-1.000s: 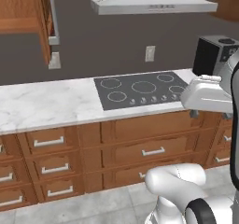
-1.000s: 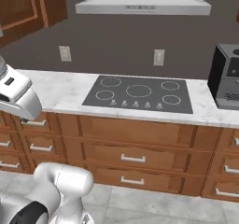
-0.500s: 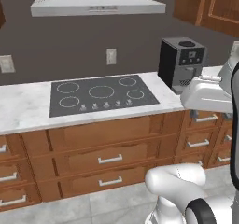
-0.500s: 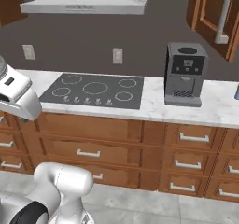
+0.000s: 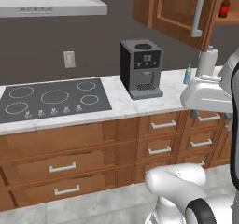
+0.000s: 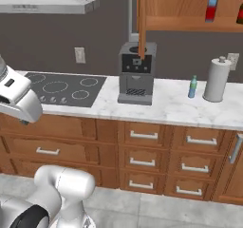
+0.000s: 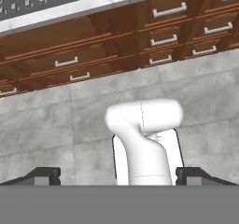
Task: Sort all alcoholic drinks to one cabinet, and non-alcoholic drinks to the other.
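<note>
The tool [image 7: 119, 174] points down at the grey tiled floor [image 7: 56, 120], its two dark fingertips [image 7: 44, 175] spread wide apart with nothing between them. Past them in the hand view run the wooden drawers [image 7: 163, 31] under the desk edge.

On the marble desk [image 6: 166, 103] a black coffee machine [image 6: 136, 73] stands right of the cooktop [image 6: 64, 88]. Further right, the small light-blue bottle [image 6: 193, 87] with a green cap stands upright on the desk, just beside the white paper-towel roll [image 6: 216, 80] and apart from it. In the left base view the same bottle [image 5: 187, 75] shows just left of the roll [image 5: 206, 62], partly behind the arm's white body.

Above the desk a wall cabinet [image 6: 190, 8] stands open, its door [image 6: 141, 18] seen edge-on over the coffee machine. On its shelf the blue bottle [image 6: 211, 6] with a red label stands upright, and a dark bottle [image 6: 239, 14] shows at the picture's right edge. In the left base view the brown bottle [image 5: 225, 6] with a red label stands on that shelf, right of the open door [image 5: 172, 13]. A range hood [image 5: 46, 3] hangs over the cooktop.
</note>
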